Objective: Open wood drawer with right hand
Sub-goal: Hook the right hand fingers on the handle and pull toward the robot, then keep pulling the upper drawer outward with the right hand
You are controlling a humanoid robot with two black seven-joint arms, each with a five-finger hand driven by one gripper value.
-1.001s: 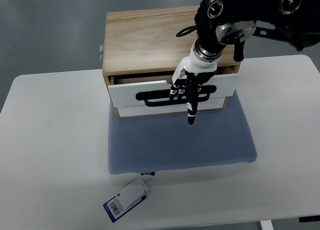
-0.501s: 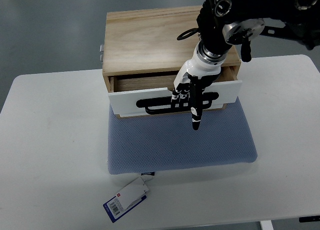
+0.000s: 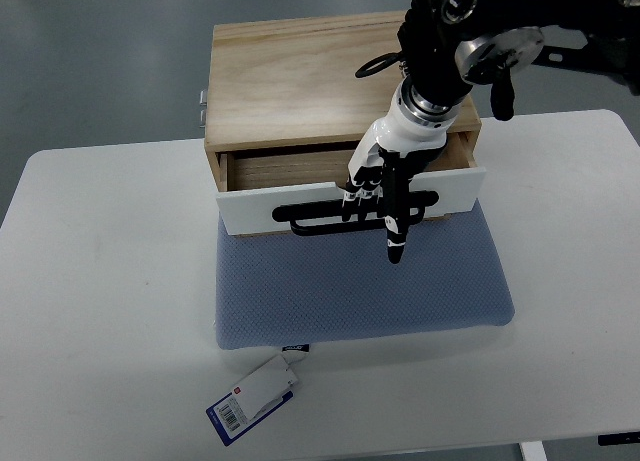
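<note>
Top view showed my right hand (image 3: 383,196) reaching in from the far right, over the box (image 3: 300,76), with the fingers (image 3: 360,191) hooked into the black handle (image 3: 345,213) on the drawer (image 3: 345,203) front. So it was clenched on that handle, except one finger that stuck out straight toward the near side, past the front panel and over the pad (image 3: 360,281). I'd guess the hooked grip was there because the handle is a long flat loop, so curling fingers through it is the easy way to pull straight toward me.

The drawer sat in the lower part of the box, pulled out partway. There was a visible gap behind the white front where the wood inside showed. Its long axis ran left to right across the scene, and the front faced the near side. The panel looked a bit skewed, right end slightly farther away than the left, so the pull may not have been perfectly square.

The box rested on the far edge of the blue pad, probably to keep it from sliding on the table (image 3: 100,281) while I tugged. A tag (image 3: 255,396) lay at the pad's near edge. The left hand wasn't in the shot.
</note>
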